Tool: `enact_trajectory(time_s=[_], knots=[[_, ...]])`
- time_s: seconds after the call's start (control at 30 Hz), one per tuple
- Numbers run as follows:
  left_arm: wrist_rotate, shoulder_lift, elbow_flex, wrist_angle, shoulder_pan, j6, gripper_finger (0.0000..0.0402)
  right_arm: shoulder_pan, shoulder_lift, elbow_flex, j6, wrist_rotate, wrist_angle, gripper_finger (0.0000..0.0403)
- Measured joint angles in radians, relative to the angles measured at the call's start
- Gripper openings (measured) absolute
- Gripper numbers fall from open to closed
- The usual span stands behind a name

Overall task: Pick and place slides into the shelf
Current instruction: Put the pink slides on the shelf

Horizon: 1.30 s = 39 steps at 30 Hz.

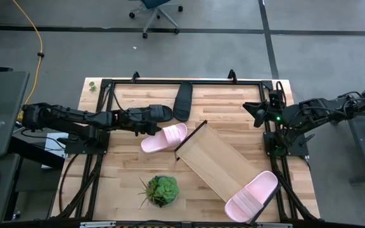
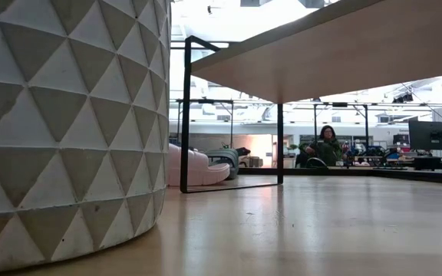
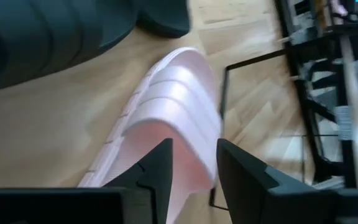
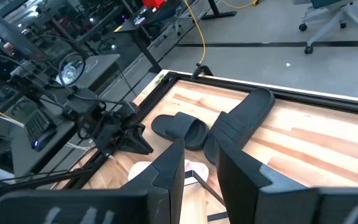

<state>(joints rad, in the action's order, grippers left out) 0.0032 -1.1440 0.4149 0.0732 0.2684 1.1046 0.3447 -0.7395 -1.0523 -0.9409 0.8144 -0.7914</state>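
With the left hand [image 1: 146, 124] narrowly parted over the pink slide [image 1: 164, 137], lying on the surface touching the shelf [image 1: 221, 161] at its ten o'clock end, it should probably straddle the strap squarely before closing; the right hand [image 1: 258, 113] waits, narrow and empty.
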Motion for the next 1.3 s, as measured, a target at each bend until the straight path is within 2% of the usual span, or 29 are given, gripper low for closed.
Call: enact_trajectory(time_s=[0.3,0.47,1.3], knots=[[0.035,-0.134,0.000,0.145,0.000,0.011,0.0112,0.000,0.000,0.000,0.000,-0.002,0.000,0.0082],[0.038,-0.169,0.001,0.164,0.000,0.030,0.0111,0.000,0.000,0.000,0.000,-0.007,0.001,0.0082],[-0.038,-0.176,0.001,0.162,0.000,0.059,0.0111,0.000,0.000,0.000,0.008,-0.003,-0.013,0.0082]])
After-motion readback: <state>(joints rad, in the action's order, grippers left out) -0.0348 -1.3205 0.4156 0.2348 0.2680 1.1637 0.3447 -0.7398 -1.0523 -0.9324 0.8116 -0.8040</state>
